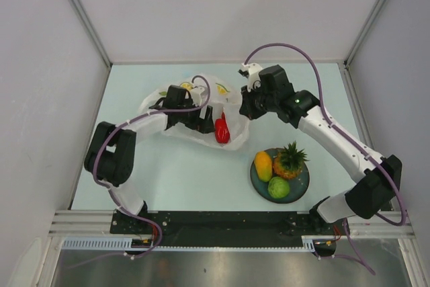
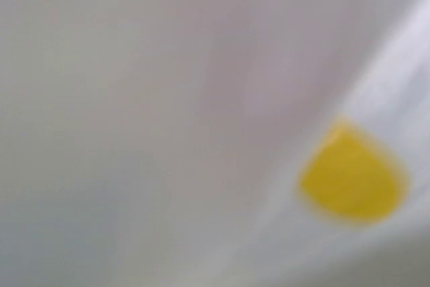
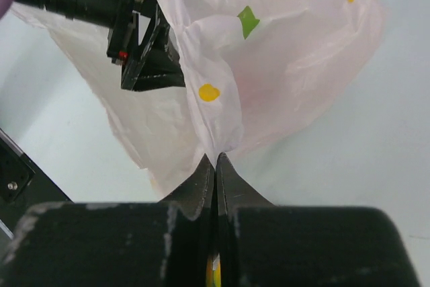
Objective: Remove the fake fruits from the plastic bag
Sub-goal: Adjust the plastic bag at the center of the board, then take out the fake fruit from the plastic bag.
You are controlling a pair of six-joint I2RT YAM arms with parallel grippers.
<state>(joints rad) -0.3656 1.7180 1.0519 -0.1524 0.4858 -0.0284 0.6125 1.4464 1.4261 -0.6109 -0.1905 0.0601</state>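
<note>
Up-left of the plate, which already holds three fruits, the right gripper pinches the plastic bag tight, the left gripper presses into its film, wide open, and the red pepper at the mouth looks next to lift out.

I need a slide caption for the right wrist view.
The right end effector pinches the citrus-printed plastic bag.

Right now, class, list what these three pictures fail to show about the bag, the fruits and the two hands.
- Top view: the left hand and crinkled plastic bag cover the bag's inside; fruit beyond the red piece cannot be counted.
- Left wrist view: blurred bag film fills it; the hand's own fingers are hidden, so open or shut is not shown here.
- Right wrist view: the right hand pinches the bag; no fruit is in frame.
</note>
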